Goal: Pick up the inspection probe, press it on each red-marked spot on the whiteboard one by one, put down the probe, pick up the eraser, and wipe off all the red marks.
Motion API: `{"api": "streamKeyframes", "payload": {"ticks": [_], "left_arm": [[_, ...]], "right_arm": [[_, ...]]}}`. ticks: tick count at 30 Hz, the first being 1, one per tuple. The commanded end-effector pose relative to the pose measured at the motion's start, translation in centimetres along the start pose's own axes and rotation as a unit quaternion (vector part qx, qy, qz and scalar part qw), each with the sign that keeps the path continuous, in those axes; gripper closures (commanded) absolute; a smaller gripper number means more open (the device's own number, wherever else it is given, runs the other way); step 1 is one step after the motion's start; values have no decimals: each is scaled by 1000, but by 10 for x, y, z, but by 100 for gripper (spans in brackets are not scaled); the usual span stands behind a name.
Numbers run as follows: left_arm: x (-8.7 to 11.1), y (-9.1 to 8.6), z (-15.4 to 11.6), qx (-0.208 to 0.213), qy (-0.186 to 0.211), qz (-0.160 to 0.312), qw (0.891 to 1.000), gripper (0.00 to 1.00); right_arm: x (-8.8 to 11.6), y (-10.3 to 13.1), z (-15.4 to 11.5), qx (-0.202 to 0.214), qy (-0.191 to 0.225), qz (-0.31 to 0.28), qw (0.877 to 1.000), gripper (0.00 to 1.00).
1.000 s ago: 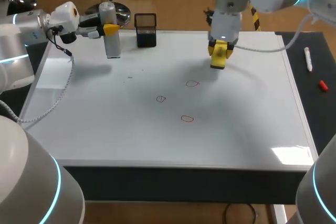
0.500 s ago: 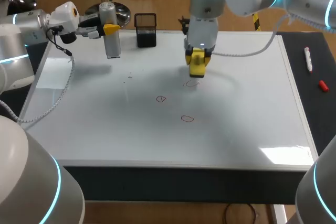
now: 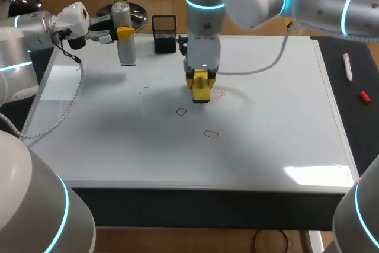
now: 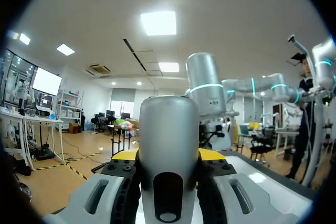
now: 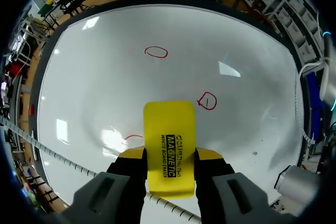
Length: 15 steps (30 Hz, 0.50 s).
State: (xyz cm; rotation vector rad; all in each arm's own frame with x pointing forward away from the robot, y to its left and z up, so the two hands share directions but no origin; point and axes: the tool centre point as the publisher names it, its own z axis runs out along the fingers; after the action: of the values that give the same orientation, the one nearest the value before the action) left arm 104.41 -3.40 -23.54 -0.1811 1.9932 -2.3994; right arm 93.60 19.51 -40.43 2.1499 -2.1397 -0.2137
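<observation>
The right hand [image 5: 169, 156] pinches a yellow rectangular eraser [image 5: 169, 129] beside red circles [image 5: 156, 52]. The left hand [image 3: 121, 32] (far corner) grips a silver cylindrical probe [image 3: 125, 50].

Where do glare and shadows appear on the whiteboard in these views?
Right wrist view: small glare spots on the whiteboard beside and ahead of the eraser. Head view: one bright glare patch near the board's front right corner; a soft shadow spreads around the eraser.
</observation>
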Motion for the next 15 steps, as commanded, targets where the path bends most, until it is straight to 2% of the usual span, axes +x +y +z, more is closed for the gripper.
{"api": "streamKeyframes", "payload": {"ticks": [1,9,15], "left_arm": [[1,-1,1,0,-2,1,1000,100],[1,-1,1,0,-2,1,1000,100],[1,-1,1,0,-2,1,1000,100]], "right_arm": [[-12,9,-1,8,10,-1,1000,100],[-35,28,9,3,-1,-10,1000,100],[-45,34,18,1,-4,-5,1000,100]]}}
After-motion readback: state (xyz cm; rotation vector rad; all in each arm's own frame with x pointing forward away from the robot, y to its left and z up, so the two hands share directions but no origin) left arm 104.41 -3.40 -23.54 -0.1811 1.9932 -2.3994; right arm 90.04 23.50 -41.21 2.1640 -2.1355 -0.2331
